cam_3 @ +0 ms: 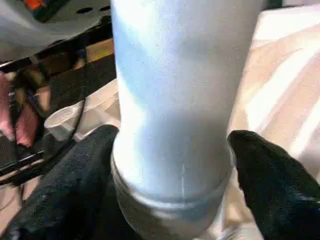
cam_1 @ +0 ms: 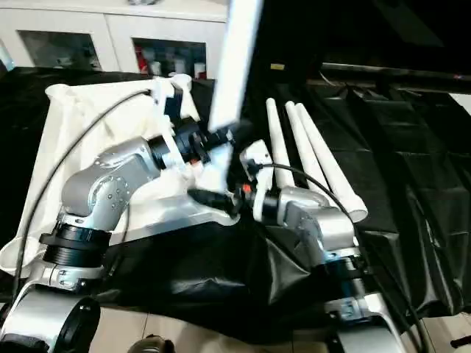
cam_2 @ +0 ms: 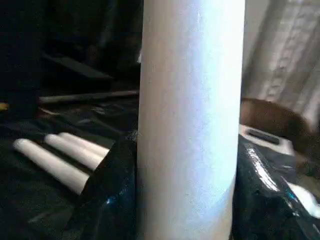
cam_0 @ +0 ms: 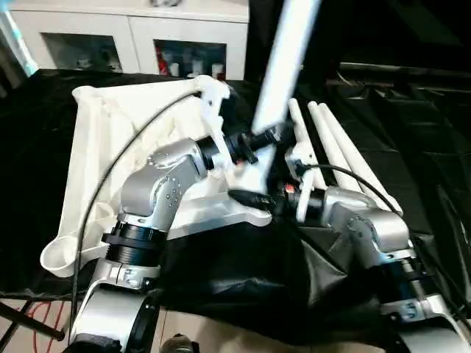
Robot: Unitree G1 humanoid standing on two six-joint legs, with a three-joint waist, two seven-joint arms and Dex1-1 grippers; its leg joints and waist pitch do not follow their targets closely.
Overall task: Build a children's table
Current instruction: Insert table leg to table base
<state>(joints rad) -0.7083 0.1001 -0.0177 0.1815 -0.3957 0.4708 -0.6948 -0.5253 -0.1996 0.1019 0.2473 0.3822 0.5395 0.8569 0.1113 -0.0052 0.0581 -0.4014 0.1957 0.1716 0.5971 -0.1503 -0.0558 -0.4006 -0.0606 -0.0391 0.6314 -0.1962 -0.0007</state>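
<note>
Black cloth (cam_0: 243, 272) covers the work surface, white cabinet with glass doors (cam_0: 132, 37) at the far wall. Head views: white tabletop (cam_0: 110, 147) lies upside down on the left, ribbed underside up, round corner socket (cam_0: 62, 257) at its near left. 3 loose legs (cam_1: 309, 147) lie side by side on the cloth to the right, running from far to near. A 4th leg (cam_0: 276, 73) stands nearly upright at the tabletop's near right corner, tilting right toward its top. Left gripper (cam_0: 254, 140) reaches in from the left and clamps that leg low down; right gripper (cam_0: 268, 198) sits just below it at the leg's base, by the corner. Left wrist view: upright leg (cam_2: 190, 120) between black fingers (cam_2: 110, 200), pressed on both sides, the 3 loose legs (cam_2: 60, 155) beyond. Right wrist view: leg base (cam_3: 172, 150) with its grey collar between black fingers (cam_3: 270, 180); the left finger touches the tube, a narrow gap shows at the right one, so grip there is unclear; tabletop (cam_3: 290, 75) behind
</note>
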